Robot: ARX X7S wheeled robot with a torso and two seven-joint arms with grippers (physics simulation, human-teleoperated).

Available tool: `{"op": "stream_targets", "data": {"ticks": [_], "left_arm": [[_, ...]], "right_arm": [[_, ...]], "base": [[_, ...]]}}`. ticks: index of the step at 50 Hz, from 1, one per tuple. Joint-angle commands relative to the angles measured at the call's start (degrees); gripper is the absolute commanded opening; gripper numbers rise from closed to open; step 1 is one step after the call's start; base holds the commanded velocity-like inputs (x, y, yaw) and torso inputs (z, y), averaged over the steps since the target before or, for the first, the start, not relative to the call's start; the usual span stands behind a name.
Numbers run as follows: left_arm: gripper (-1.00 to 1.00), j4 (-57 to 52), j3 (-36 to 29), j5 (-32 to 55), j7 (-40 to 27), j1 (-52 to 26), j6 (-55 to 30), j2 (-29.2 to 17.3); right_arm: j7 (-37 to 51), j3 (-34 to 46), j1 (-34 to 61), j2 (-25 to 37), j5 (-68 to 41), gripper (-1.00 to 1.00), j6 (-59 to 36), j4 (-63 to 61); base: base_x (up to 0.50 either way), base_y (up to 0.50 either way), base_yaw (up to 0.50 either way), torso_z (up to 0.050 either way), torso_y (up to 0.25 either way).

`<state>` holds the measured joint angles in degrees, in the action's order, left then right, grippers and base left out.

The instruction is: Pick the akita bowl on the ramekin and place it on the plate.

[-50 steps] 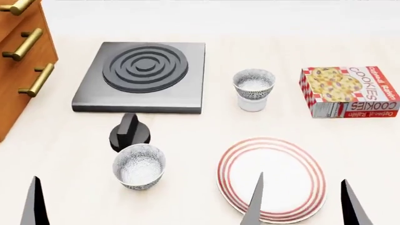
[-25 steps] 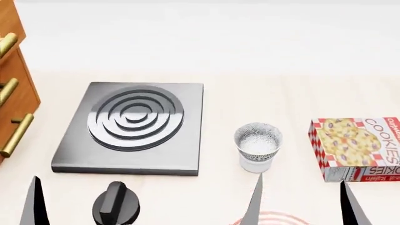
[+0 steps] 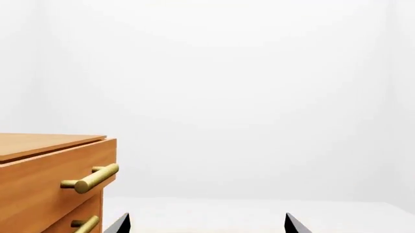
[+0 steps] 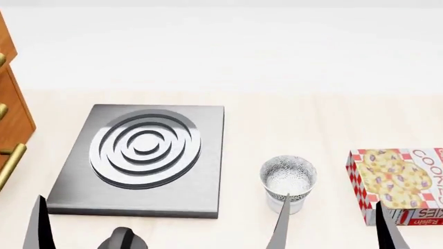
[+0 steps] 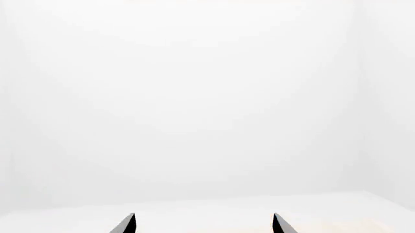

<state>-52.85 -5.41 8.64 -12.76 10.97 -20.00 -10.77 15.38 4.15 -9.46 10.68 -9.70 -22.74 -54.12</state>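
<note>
The akita bowl [image 4: 288, 175], grey-and-white speckled, sits upright on the white ramekin [image 4: 297, 203] at the centre right of the head view. My right gripper [image 4: 332, 201] is open just in front of them, and its left fingertip overlaps the ramekin's front in that view. Nothing lies between its fingers in the right wrist view, where the right gripper [image 5: 204, 217] shows only its tips against a white background. My left gripper [image 3: 205, 218] is open and empty too. One of its fingers [image 4: 38, 225] shows at the lower left. The plate is out of view.
A dark square stove plate [image 4: 142, 155] with concentric rings lies left of the bowl, and a black knob [image 4: 122, 239] is at the bottom edge. A cookies box [image 4: 398, 181] lies at the right. A wooden drawer cabinet [image 4: 10, 119] with brass handles [image 3: 91, 178] stands at the left.
The head view has tilted up, so everything slid down the frame. The plate and a second speckled bowl have left the view. Both grippers keep their places in the frame, still open.
</note>
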Motion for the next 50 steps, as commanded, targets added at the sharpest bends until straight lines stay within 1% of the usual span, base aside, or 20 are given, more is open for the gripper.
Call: {"op": "stream_targets", "data": {"ticks": [1,3,5,31,41,42,43,46,50], "left_arm": [[1.00,0.1,-0.3,1.2,-0.1,0.1,-0.3,-0.8],[1.00,0.2,0.1,1.6,-0.2,0.4,1.0,-0.7],[1.00,0.4,-0.3,0.5,-0.5,0.5,1.2,-1.0],[1.00,0.5,-0.9,0.7,-1.7,0.8,2.3,-2.0],[1.00,0.0,-1.3,-0.1,-3.0,0.6,2.0,-2.0],[1.00,-0.1,-1.6,-0.6,-3.2,0.4,1.6,-2.2],[1.00,0.0,-3.4,-4.4,-4.2,-0.1,-1.1,-2.9],[1.00,0.3,-2.3,-0.4,-3.1,0.3,1.3,-2.5],[1.00,0.4,-2.0,0.1,-3.6,0.0,0.8,-2.7]], "right_arm": [[0.5,0.1,-0.1,0.5,-0.7,1.00,0.5,0.2],[0.6,0.1,-0.2,0.6,-0.7,1.00,0.5,0.2],[0.7,0.1,-0.2,0.6,-1.0,1.00,0.5,0.2],[1.8,0.8,-0.2,1.8,-1.6,1.00,0.9,0.7],[2.4,1.1,0.0,2.1,-1.6,1.00,0.8,0.8],[2.4,1.1,0.0,2.1,-1.6,1.00,0.8,0.8],[2.4,1.2,0.0,2.2,-1.7,1.00,0.7,0.7],[2.6,1.2,0.0,2.3,-1.8,1.00,0.8,0.7],[2.7,0.5,0.0,2.4,-2.8,1.00,0.7,0.8]], "base": [[0.00,0.00,0.00,0.000,0.000],[0.00,0.00,0.00,0.000,0.000],[0.00,0.00,0.00,0.000,-0.250],[0.00,0.00,0.00,0.000,-0.250],[0.00,0.00,0.00,0.000,0.000],[0.00,0.00,0.00,0.000,0.000],[0.00,0.00,0.00,0.000,0.000],[0.00,0.00,0.00,0.000,0.000],[0.00,0.00,0.00,0.000,0.000]]}}
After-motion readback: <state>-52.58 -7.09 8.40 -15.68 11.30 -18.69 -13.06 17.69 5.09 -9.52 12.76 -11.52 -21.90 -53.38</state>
